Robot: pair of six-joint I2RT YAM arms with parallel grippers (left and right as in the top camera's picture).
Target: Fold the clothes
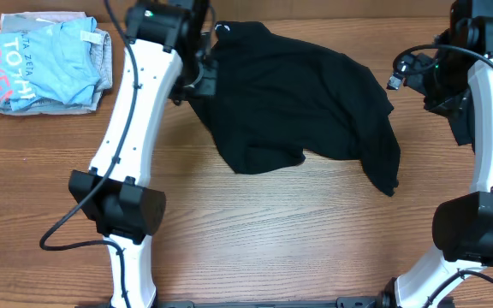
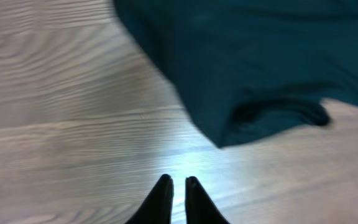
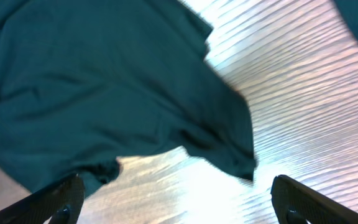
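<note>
One black T-shirt (image 1: 302, 103) lies crumpled and partly spread at the back middle of the wooden table. A small white mark shows at its top edge. In the left wrist view the shirt (image 2: 260, 62) is ahead and to the right. My left gripper (image 2: 178, 182) is shut and empty over bare wood just short of the shirt's edge. In the right wrist view the shirt (image 3: 104, 81) fills the upper left. My right gripper (image 3: 179, 190) is wide open and empty, above the table by the shirt's right edge.
A pile of light blue and pale folded clothes (image 1: 45, 64) sits at the back left corner. The left arm (image 1: 135, 111) crosses the table's left side, and the right arm (image 1: 490, 128) stands along the right edge. Bare wood (image 1: 272, 239) lies in front.
</note>
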